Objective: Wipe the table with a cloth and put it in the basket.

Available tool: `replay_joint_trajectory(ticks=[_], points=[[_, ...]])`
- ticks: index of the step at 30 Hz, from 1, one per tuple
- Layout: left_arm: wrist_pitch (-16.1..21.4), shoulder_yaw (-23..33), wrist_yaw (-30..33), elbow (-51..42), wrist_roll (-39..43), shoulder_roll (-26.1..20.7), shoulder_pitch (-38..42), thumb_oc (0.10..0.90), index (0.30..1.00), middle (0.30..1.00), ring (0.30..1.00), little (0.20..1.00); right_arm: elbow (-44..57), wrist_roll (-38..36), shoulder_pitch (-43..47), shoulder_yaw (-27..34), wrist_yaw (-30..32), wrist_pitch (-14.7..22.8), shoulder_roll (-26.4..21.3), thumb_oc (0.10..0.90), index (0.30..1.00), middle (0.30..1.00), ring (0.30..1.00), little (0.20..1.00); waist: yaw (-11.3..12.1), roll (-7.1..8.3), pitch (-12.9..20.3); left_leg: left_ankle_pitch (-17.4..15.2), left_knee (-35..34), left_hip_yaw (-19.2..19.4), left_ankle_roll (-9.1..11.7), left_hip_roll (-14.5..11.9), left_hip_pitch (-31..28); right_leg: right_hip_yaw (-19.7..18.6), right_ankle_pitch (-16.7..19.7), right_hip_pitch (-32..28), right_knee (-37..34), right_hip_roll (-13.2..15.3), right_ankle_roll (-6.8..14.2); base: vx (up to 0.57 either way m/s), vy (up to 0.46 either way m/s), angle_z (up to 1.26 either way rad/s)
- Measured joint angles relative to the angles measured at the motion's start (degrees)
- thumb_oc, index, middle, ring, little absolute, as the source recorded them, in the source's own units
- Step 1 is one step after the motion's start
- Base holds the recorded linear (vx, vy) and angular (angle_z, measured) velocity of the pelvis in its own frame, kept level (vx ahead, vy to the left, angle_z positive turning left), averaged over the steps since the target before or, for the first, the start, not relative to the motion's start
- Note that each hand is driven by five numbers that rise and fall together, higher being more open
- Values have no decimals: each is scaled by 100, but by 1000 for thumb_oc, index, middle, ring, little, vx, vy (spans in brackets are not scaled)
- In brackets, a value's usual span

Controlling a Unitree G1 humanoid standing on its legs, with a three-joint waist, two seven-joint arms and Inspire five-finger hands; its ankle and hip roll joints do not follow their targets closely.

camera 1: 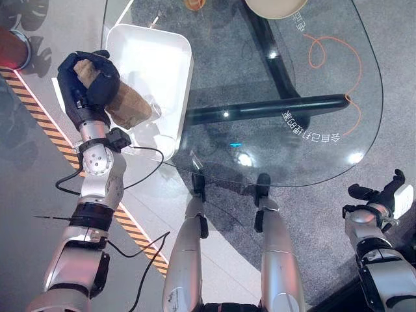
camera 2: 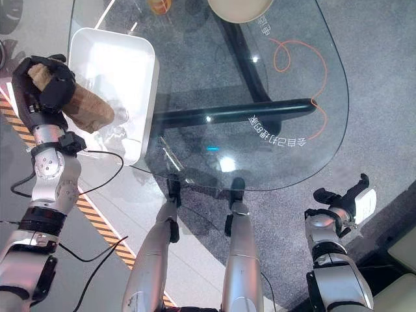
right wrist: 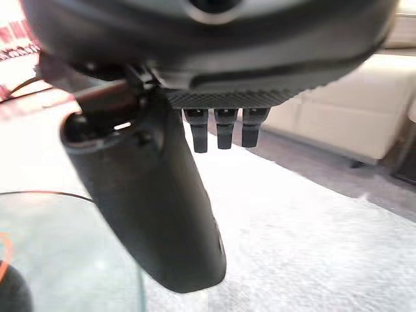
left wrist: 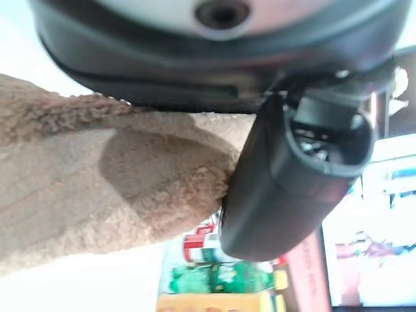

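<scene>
My left hand (camera 1: 88, 81) is shut on a brown fuzzy cloth (camera 1: 130, 107) and holds it at the left rim of the white basket (camera 1: 172, 49), with the cloth hanging over the basket's near left part. In the left wrist view the cloth (left wrist: 97, 188) is pressed between my palm and thumb (left wrist: 292, 182). The basket stands at the left edge of the round glass table (camera 1: 292, 97). My right hand (camera 1: 383, 195) hangs low, off the table's right side, with straight fingers (right wrist: 221, 130) and nothing in it.
A beige bowl (camera 1: 276, 6) sits at the table's far edge, with a small orange thing (camera 1: 194, 4) to its left. An orange printed line loops on the glass. Yellow-black striped tape (camera 1: 52, 140) runs along the floor at left.
</scene>
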State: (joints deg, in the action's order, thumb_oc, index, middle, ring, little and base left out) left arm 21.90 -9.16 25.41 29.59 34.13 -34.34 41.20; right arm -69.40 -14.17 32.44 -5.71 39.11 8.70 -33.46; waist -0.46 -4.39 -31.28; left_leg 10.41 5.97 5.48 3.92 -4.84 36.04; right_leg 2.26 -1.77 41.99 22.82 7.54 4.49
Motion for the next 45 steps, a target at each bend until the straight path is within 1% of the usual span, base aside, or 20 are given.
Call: replay_joint_trajectory(ticks=[4,6,8,12,15,21,23,28,30,33,38,45], points=[[-248,-395,30,357,-411,-96,344,100,300,300,300,200,-149,-1,71,-27,-275,-177,2,800,900,900,900,900,-23,-1,0,0,-1,28,0,-1,-2,-18,3,7,-9,1,2,7,37,-2],[-334,-676,37,646,-619,-190,567,100,300,300,300,200,-174,-1,110,-138,-377,-269,3,800,900,900,900,900,-52,-1,0,0,-1,34,0,0,-2,-23,4,11,-6,1,2,9,48,-1],[-393,-824,39,811,-634,-268,666,100,300,300,300,200,-200,-1,170,-174,-484,-357,6,800,900,900,900,900,-114,-2,0,0,-1,47,0,5,-5,-42,6,17,-3,2,6,6,31,-2],[-577,-894,63,1187,-803,-281,874,100,300,300,300,200,-229,0,243,-233,-677,-546,10,800,900,900,900,900,-195,-2,0,0,-5,125,0,1,-4,-120,28,64,-4,-10,16,9,27,-7],[-764,-1125,105,1496,-994,-324,1081,100,300,300,300,200,-255,2,261,-364,-795,-639,33,800,900,900,900,900,-274,-2,0,0,-6,145,0,-2,-3,-135,37,75,-2,-15,17,4,23,-3],[-1099,-1617,141,1777,-1516,-333,1387,100,300,300,300,200,-326,26,283,-482,-942,-757,67,800,900,900,900,900,-328,-4,1,0,-56,199,0,-11,2,-229,53,160,-2,-45,20,-1,30,-6],[-1177,-1698,141,1906,-1614,-333,1497,100,300,300,300,200,-326,30,288,-510,-996,-774,84,800,900,900,900,900,-329,-5,1,1,-95,242,0,-11,7,-266,59,207,0,-50,23,1,25,-9],[-1369,-1730,141,2000,-1757,-333,1577,100,300,300,300,200,-327,57,300,-669,-1034,-825,225,800,900,900,900,900,-451,-5,1,1,-116,276,1,-15,19,-274,59,240,-16,-53,24,1,8,-2],[-1465,-1900,142,2180,-1838,-331,1758,100,300,300,300,200,-328,62,311,-723,-1056,-827,227,800,900,900,900,900,-456,-7,1,1,-122,311,1,-16,37,-284,59,273,-9,-54,24,4,16,-2],[-1598,-1946,140,2227,-1879,-330,1913,100,300,300,300,200,-331,69,377,-723,-1069,-829,228,800,900,900,900,900,-463,-15,4,2,-119,328,3,-19,121,-295,59,376,10,-60,24,0,0,0],[-1899,-1945,126,2426,-1877,-318,2010,100,300,300,300,200,-331,73,525,-752,-1074,-836,231,800,900,900,900,900,-540,-16,4,4,-122,331,5,-21,171,-316,60,446,10,-65,24,1,1,-1],[-2143,-1956,109,2651,-1874,-314,2165,100,300,300,300,200,-331,75,569,-839,-1074,-837,238,800,900,900,900,900,-594,-16,4,5,-110,330,6,-19,310,-323,61,585,34,-66,24,0,0,0]])
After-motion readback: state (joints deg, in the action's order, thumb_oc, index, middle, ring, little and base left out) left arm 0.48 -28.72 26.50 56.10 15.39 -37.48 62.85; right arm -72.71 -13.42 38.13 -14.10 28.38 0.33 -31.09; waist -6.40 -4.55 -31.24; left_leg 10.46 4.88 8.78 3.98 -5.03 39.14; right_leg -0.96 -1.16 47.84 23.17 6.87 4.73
